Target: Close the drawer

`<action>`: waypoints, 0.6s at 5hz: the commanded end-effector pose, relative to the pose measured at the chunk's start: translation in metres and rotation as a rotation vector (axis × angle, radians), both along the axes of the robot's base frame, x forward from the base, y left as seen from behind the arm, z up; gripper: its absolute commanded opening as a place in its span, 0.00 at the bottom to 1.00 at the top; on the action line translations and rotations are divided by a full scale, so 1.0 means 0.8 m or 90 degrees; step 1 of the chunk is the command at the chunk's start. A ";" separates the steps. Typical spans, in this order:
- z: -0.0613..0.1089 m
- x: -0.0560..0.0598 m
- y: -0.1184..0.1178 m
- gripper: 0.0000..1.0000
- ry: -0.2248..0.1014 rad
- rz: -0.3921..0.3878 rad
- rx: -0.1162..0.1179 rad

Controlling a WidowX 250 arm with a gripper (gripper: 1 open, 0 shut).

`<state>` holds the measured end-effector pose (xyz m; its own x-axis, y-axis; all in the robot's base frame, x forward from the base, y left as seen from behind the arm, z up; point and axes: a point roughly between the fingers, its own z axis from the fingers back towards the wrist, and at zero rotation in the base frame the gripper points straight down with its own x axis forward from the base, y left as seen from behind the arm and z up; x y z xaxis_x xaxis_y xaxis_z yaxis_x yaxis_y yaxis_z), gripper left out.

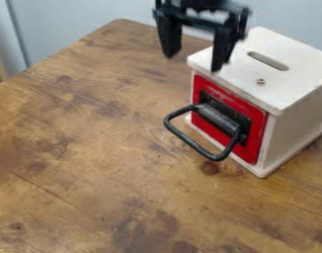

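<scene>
While the fingers point(168, 40) hang spread and empty, the drawer point(236, 117) sits below them, well apart

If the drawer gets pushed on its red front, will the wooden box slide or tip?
The wooden box looks small and light, so it may slide on the smooth table. Tipping seems unlikely: it is squat. The drawer front looks rigid.

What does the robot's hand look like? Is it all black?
Yes, as far as the picture shows. The gripper is black, with a chunky crossbar at the top and two straight, slim fingers hanging from it like a fork with two prongs. No cables, stickers or markings show, but the picture is blurry and the arm above is cut off by its top edge.
</scene>
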<state>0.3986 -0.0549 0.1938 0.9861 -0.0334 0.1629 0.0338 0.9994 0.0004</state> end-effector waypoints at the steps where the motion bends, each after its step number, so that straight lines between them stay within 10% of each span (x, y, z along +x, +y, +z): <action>1: 0.007 -0.025 -0.013 1.00 -0.003 -0.005 -0.005; 3: 0.013 -0.023 -0.016 1.00 -0.023 0.021 -0.010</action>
